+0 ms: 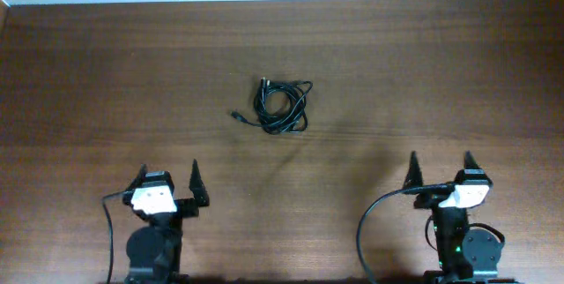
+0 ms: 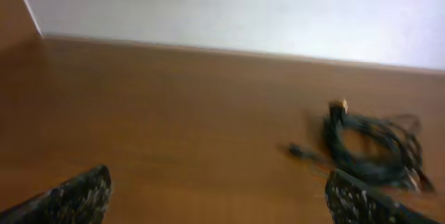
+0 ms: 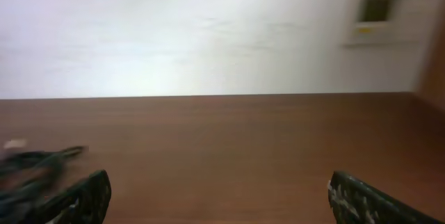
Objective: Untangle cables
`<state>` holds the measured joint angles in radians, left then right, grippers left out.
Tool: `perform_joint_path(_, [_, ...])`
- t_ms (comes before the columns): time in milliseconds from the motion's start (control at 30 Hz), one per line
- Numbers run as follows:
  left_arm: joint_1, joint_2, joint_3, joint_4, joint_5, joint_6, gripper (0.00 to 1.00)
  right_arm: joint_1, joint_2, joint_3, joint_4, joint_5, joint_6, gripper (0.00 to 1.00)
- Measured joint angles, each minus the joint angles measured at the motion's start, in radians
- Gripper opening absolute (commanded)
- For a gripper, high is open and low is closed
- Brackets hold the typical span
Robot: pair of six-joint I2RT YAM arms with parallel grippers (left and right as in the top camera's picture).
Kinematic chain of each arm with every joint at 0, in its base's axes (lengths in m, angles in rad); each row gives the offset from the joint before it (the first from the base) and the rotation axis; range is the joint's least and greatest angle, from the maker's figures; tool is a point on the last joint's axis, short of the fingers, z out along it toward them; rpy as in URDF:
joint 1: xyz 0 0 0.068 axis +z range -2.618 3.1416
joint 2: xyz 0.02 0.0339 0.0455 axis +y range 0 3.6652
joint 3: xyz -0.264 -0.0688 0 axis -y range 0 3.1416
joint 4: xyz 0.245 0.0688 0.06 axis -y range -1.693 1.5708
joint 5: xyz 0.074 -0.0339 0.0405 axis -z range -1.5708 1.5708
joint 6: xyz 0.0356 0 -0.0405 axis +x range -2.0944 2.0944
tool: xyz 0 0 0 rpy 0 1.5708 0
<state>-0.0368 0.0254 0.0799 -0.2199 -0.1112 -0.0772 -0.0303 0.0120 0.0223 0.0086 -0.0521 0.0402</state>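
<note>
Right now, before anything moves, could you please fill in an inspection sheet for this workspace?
Surface: dark wooden table, grain running side to side.
Job's things: cables, thin black cords coiled in one tangled bundle near mid-table, one plug end trailing to the left.
Clutter: nothing seen.
Grippers: left gripper and right gripper both open and empty at the near edge, well apart from the bundle.
Cables: thick black arm wires loop beside each arm base.
Surroundings: pale wall behind the table, with a small wall plate.
</note>
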Motion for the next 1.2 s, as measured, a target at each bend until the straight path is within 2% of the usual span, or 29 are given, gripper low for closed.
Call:
perform_joint_path(100, [0.001, 0.052, 0.127, -0.129, 0.057, -0.011, 0.98, 0.000, 0.002, 0.080, -0.037, -0.106, 0.071, 0.99])
perform_joint_path(267, [0.001, 0.232, 0.562, -0.324, 0.159, -0.026, 0.98, 0.000, 0.002, 0.351, -0.293, -0.196, 0.132, 0.99])
perform_joint_path(367, [0.001, 0.389, 0.776, -0.482, 0.215, -0.029, 0.98, 0.000, 0.020, 0.468, -0.463, -0.211, 0.144, 0.99])
perform_joint_path(533, [0.001, 0.681, 1.060, -0.759, 0.361, -0.033, 0.98, 0.000, 0.046, 0.544, -0.551, -0.343, 0.152, 0.99])
perform_joint_path(633, [0.001, 0.787, 1.148, -0.817, 0.435, -0.034, 0.98, 0.000, 0.047, 0.544, -0.546, -0.438, 0.191, 0.99])
perform_joint_path(767, [0.001, 0.814, 1.161, -0.819, 0.509, -0.034, 0.98, 0.000, 0.068, 0.554, -0.517, -0.479, 0.211, 0.99])
perform_joint_path(833, [0.001, 0.814, 1.162, -0.824, 0.531, -0.034, 0.98, 0.000, 0.146, 0.605, -0.536, -0.473, 0.232, 0.99])
perform_joint_path(933, [0.001, 0.814, 1.163, -0.829, 0.541, -0.034, 0.98, 0.000, 0.356, 0.750, -0.632, -0.469, 0.220, 0.99])
perform_joint_path(1100, [0.001, 0.814, 1.166, -0.832, 0.542, -0.034, 0.98, 0.000, 0.846, 1.077, -0.904, -0.460, 0.153, 0.99])
perform_joint_path(1133, [0.001, 0.814, 1.167, -0.832, 0.542, -0.034, 0.98, 0.000, 0.995, 1.181, -0.977, -0.446, 0.128, 0.99])
perform_joint_path(1200, [0.001, 0.814, 1.168, -0.832, 0.541, -0.034, 0.98, 0.000, 1.118, 1.286, -1.109, -0.420, 0.108, 0.99])
